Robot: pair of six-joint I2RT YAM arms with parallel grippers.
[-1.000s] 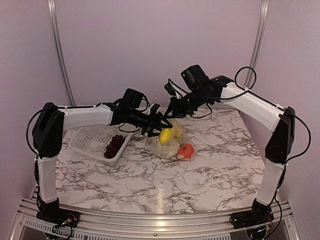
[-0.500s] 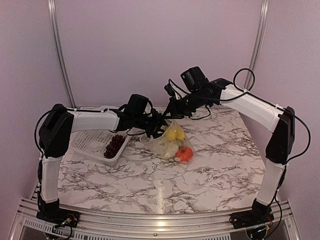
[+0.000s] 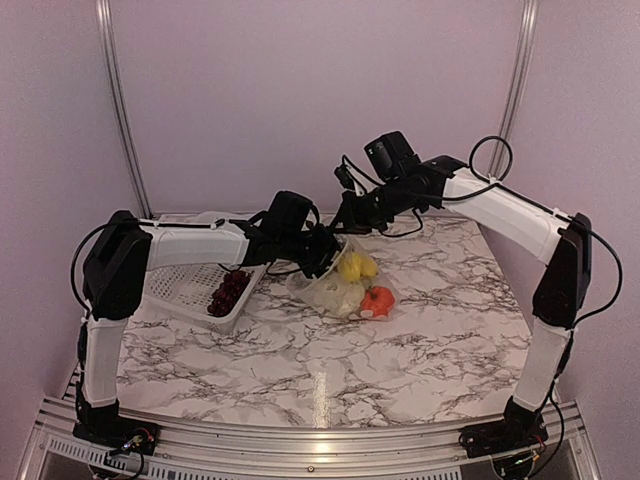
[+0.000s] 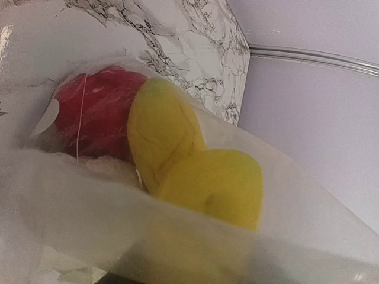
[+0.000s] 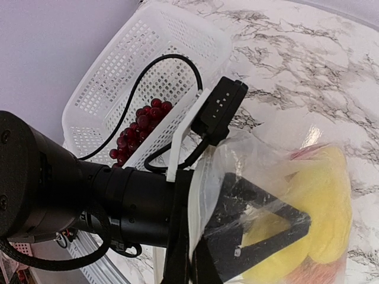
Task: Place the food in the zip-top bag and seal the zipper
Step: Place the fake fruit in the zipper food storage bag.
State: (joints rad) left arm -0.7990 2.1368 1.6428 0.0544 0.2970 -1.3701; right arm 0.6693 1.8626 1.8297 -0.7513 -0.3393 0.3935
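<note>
The clear zip-top bag (image 3: pixel 345 285) lies mid-table, its mouth lifted toward the left. My right gripper (image 3: pixel 345 225) is shut on the mouth edge with the pale zipper strip (image 5: pixel 204 195); it also shows in the right wrist view (image 5: pixel 204 269). My left gripper (image 3: pixel 325 258) reaches inside the bag, and the film hides its fingers in its own view. Two yellow pieces (image 4: pixel 160 130) (image 4: pixel 219 189) and a red piece (image 4: pixel 100 118) lie in the bag, with white cauliflower (image 3: pixel 338 296). The purple grapes (image 3: pixel 228 290) lie in the basket.
The white perforated basket (image 3: pixel 185 280) stands left of the bag, under the left forearm; it also shows in the right wrist view (image 5: pixel 148 53). The marble table (image 3: pixel 330 360) runs to the back wall just behind the bag.
My left gripper has moved right, from the bag's mouth to deeper inside it, taking the yellow piece in. The bag and its contents have shifted slightly right. The right gripper keeps its hold.
</note>
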